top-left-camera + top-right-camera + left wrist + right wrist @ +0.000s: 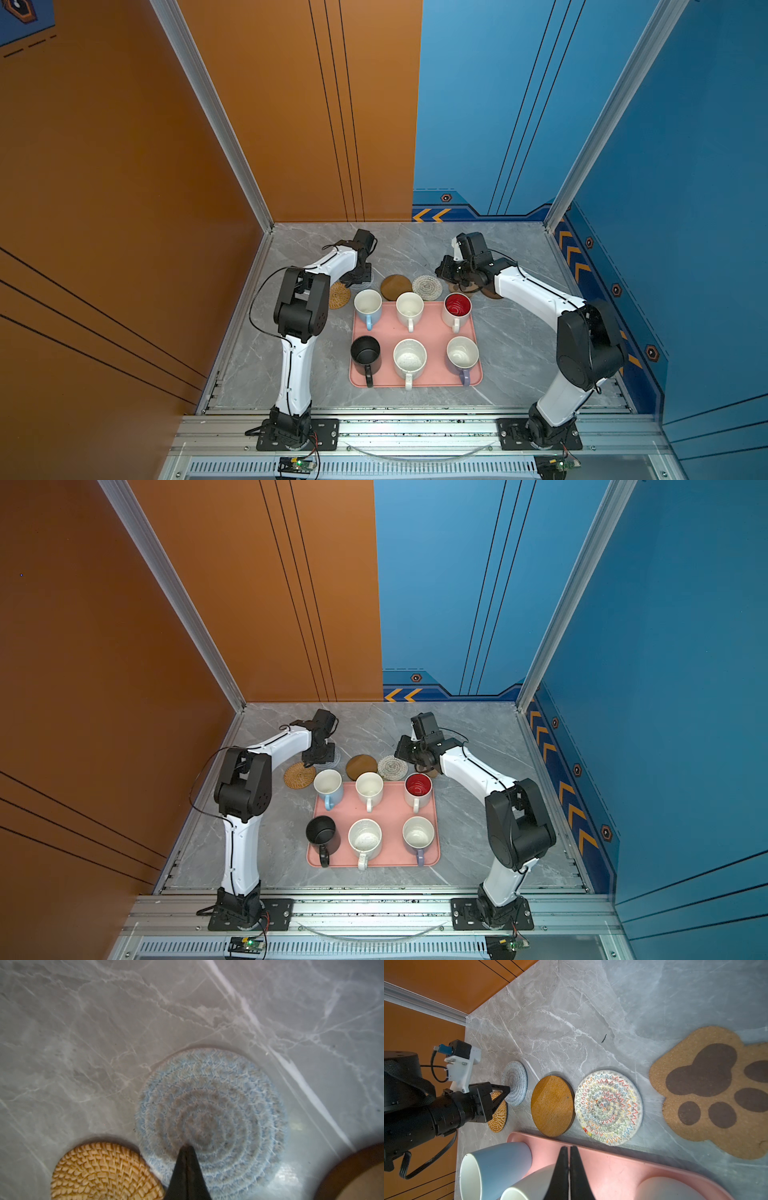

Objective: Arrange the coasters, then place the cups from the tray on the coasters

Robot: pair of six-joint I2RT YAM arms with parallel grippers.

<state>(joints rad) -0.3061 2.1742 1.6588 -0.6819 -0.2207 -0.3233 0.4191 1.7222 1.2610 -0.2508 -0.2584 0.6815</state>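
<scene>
Our left hand (185, 1148), tips pressed together, touches the blue-grey woven coaster (212, 1118) beside the rattan coaster (104, 1172). Our right hand (568, 1148), tips together too, holds nothing and hangs near the coasters (552, 1105). We think the coasters are nearly lined up on the worktop (519, 353) behind the pink tray (612, 1167). All six mugs (409, 309) stand on the tray; none is on a coaster yet.

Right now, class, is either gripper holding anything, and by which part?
Nothing is held. The left gripper is shut, its tip on the middle of the grey woven coaster, pinching nothing; the right gripper is shut and empty.
</scene>
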